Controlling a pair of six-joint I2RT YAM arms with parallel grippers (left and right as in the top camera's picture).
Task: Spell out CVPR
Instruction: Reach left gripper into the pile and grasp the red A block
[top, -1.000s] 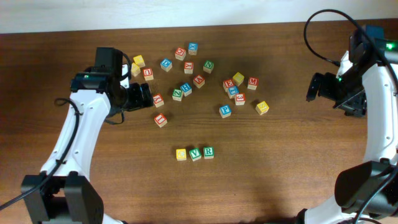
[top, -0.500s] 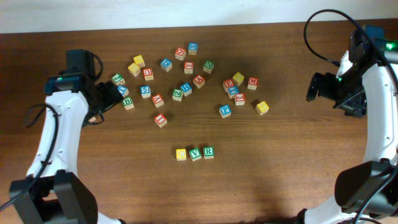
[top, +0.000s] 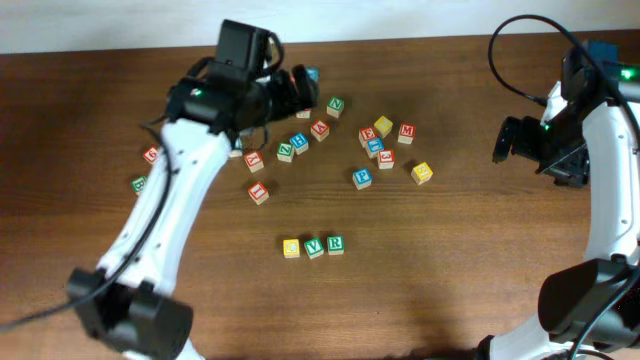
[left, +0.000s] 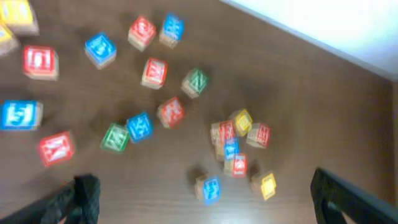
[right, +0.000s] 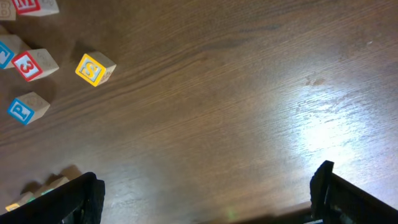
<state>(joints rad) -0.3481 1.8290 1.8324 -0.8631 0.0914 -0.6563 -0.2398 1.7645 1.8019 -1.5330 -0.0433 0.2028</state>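
Observation:
Three cubes stand in a row at the front middle: yellow C (top: 291, 248), green V (top: 314, 247) and green R (top: 335, 244), with a small gap between V and R. The blue P cube (top: 362, 178) (left: 210, 189) (right: 25, 109) stands alone, behind and right of the row. My left gripper (top: 303, 88) (left: 202, 208) hovers open and empty over the back cluster of cubes, far from the row. At the right side my right gripper (top: 503, 141) (right: 208, 199) is open over bare wood, holding nothing.
Loose cubes lie scattered behind the row: a red one (top: 258, 192), a yellow one (top: 422, 173) (right: 94, 68), a group around a red M (top: 406, 132), and several under my left arm. A red (top: 150, 155) and a green cube (top: 138, 184) lie far left.
My left arm has swung from the table's left side up and right to the back middle, over the cube cluster. The right arm and the row have not moved.

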